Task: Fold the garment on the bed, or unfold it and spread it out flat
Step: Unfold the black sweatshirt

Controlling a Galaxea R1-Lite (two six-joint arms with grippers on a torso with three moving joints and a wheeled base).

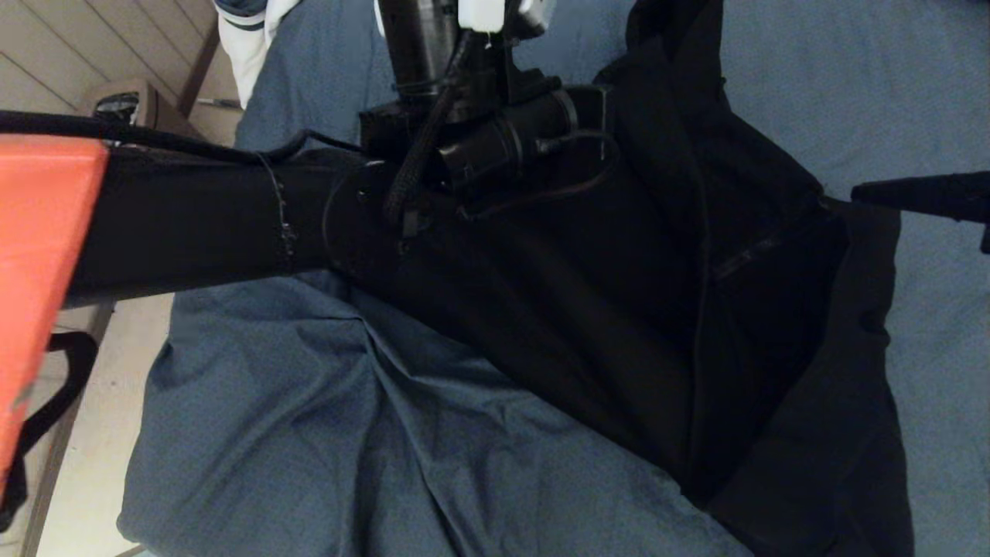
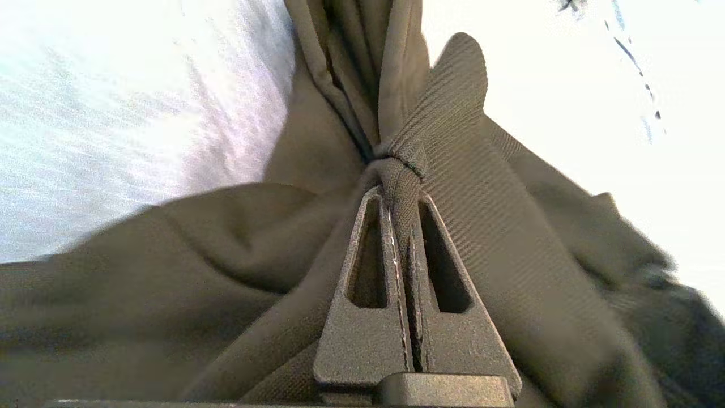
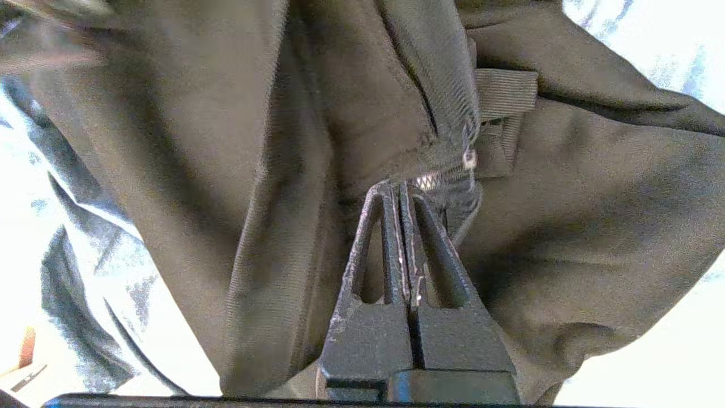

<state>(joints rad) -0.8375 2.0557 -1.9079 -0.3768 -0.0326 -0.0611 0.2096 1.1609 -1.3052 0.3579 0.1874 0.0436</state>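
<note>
1. I am seeing the garment (image 1: 657,309), a black zippered hoodie, lying bunched across the bed (image 1: 309,418), towards the right half of the head view.
2. My left gripper (image 2: 399,195) is pinching a gathered fold of the garment's ribbed fabric, jaws clamped tight on it.
3. My right gripper (image 3: 396,190) is likewise clamping garment cloth, just beside the zipper (image 3: 453,170).
4. The left arm (image 1: 232,216) is reaching across the bed's near-left side.
5. White and navy bedding (image 1: 247,39) is lying at the bed's far-left edge; I am finding a small beige wastebasket in view on the floor beside the bed.
</note>
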